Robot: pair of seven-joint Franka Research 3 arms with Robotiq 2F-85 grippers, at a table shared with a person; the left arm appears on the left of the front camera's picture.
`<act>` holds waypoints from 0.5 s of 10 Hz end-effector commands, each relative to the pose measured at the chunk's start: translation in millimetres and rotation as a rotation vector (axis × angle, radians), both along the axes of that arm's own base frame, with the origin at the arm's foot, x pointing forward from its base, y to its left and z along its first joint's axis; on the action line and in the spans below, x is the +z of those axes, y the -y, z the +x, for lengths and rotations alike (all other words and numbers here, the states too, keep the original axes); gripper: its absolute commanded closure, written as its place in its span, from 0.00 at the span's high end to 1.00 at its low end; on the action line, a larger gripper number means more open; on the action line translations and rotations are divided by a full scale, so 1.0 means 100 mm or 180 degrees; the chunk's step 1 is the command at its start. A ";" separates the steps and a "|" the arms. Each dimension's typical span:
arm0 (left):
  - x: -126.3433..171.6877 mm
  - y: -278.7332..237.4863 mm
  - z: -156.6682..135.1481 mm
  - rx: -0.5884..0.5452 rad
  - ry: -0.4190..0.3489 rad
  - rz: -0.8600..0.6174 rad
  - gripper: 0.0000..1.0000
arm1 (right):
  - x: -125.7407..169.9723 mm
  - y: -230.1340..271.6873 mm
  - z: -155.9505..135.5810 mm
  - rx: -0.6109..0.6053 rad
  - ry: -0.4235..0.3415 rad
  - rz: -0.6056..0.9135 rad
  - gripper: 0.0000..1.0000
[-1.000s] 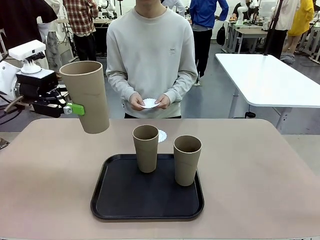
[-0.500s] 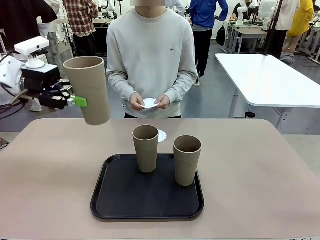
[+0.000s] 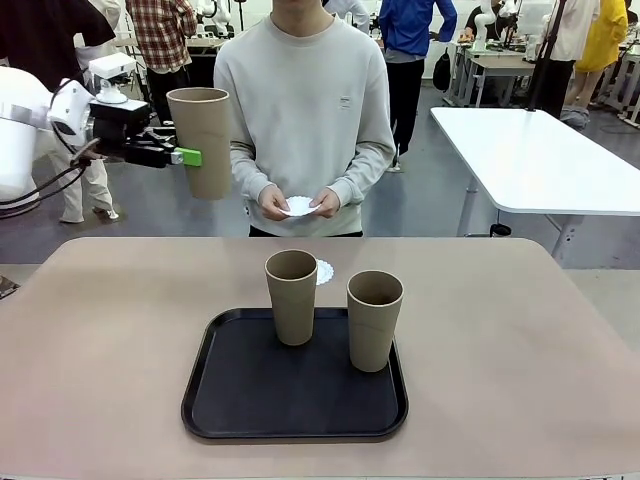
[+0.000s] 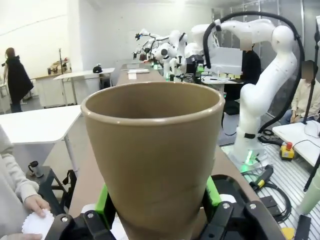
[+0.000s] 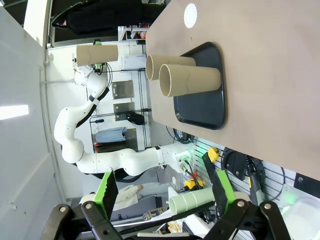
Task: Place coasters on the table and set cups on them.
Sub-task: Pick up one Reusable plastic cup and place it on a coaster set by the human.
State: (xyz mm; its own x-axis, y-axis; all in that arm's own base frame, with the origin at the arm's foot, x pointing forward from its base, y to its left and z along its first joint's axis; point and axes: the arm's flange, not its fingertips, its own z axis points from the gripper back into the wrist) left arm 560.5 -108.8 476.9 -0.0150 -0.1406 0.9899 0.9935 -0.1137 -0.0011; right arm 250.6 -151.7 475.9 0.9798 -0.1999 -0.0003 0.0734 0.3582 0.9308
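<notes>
High on the left, the left gripper (image 3: pixel 195 157) is clamped on the side of a cup (image 3: pixel 205 120), which is upright with its mouth up and long axis vertical. The bare coaster (image 3: pixel 323 272) lies flat on the table (image 3: pixel 100 330), down and to its right, just behind the tray (image 3: pixel 230 400). That arm looks nearer, while the right gripper (image 5: pixel 164 186) gapes wide and empty.

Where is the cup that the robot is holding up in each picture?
Front view: the cup is upper left, high in the air, gripped by the left end effector.
Left wrist view: the cup is in the middle, very close, between green pads.
Right wrist view: the cup is upper left, small, sideways in the picture.
Shared landmark: the tan table.
</notes>
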 end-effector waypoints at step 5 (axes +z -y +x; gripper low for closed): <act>-0.56 0.92 0.50 -0.0302 -0.0082 0.0035 0.85 | 0.00 0.00 0.00 0.0012 0.0023 0.0030 1.00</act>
State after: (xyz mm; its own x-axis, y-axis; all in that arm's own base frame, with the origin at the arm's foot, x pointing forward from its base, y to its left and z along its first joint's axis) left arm 593.8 -190.3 416.6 0.0214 -0.1527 0.9880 0.9776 -0.2039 -0.0527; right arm 250.6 -151.7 476.0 0.9798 -0.2001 -0.0003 0.0735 0.3582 0.9307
